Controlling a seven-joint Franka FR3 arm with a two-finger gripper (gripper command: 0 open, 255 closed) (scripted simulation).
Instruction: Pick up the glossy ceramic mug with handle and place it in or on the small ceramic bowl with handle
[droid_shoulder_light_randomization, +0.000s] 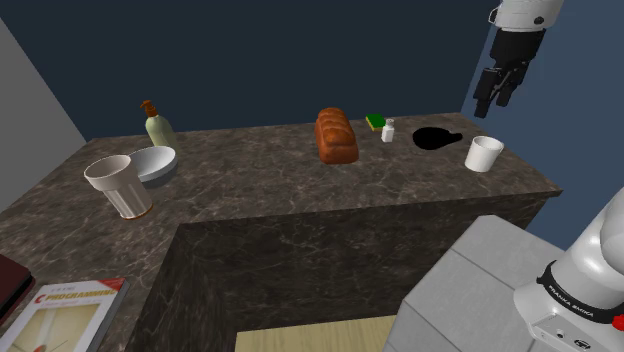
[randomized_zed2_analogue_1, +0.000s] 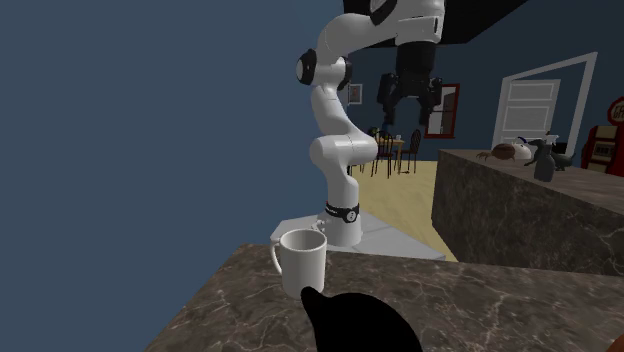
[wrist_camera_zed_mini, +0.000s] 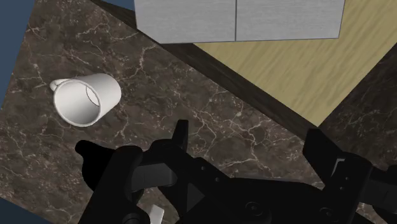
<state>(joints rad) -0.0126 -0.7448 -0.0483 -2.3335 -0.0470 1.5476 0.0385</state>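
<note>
hand (droid_shoulder_light_randomization: 497, 88) is spread wide and empty, hanging high over the table (droid_shoulder_light_randomization: 250, 190), guess it's lining up a drop. white mug (droid_shoulder_light_randomization: 483, 153) sits upright near the edge, just beside the black handled bowl (droid_shoulder_light_randomization: 435, 138), so short carry.

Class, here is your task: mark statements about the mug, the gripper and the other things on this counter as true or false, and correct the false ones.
1. The white mug stands upright on the marbled counter. True.
2. The gripper is shut on the mug. False: it is open in the air above the counter and holds nothing.
3. In the shoulder view, the bread loaf lies between the mug and the grey bowl. True.
4. The mug sits inside the black handled bowl. False: it stands beside it.
5. The soap bottle stands next to the mug. False: it stands by the grey bowl.
</note>
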